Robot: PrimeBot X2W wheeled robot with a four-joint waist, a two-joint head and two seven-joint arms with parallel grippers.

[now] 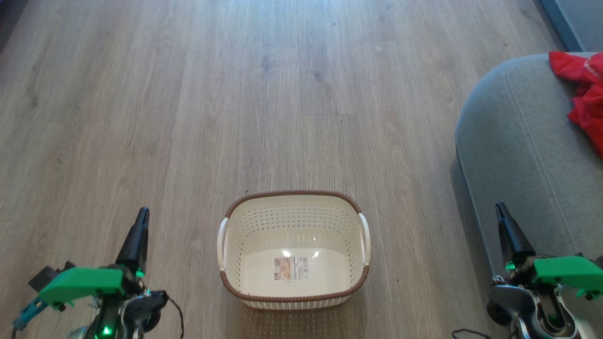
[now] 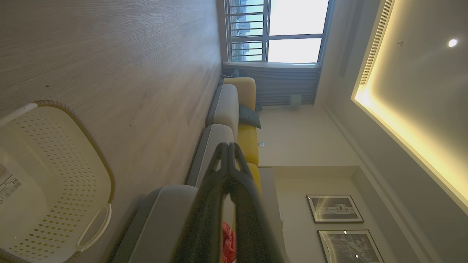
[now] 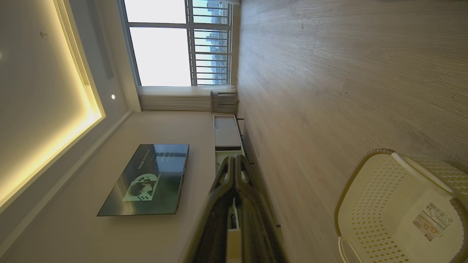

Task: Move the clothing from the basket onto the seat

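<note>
The cream basket (image 1: 293, 221) with a brown rim stands on the wood floor in the lower middle of the head view, with only a label on its bottom inside. It also shows as the basket (image 2: 55, 175) and the basket (image 3: 398, 204) in the wrist views. Red clothing (image 1: 584, 94) lies on the grey seat (image 1: 518, 141) at the right edge; a bit of red clothing (image 2: 228, 243) peeks between my left fingers. My left gripper (image 1: 142, 214) is shut and empty, left of the basket. My right gripper (image 1: 500, 209) is shut and empty, beside the seat's front edge.
Wood plank floor (image 1: 235, 94) stretches ahead of the basket. A grey and yellow sofa (image 2: 234, 109) runs toward a window. A wall television (image 3: 146, 179) and a low cabinet (image 3: 226, 131) stand on the opposite side of the room.
</note>
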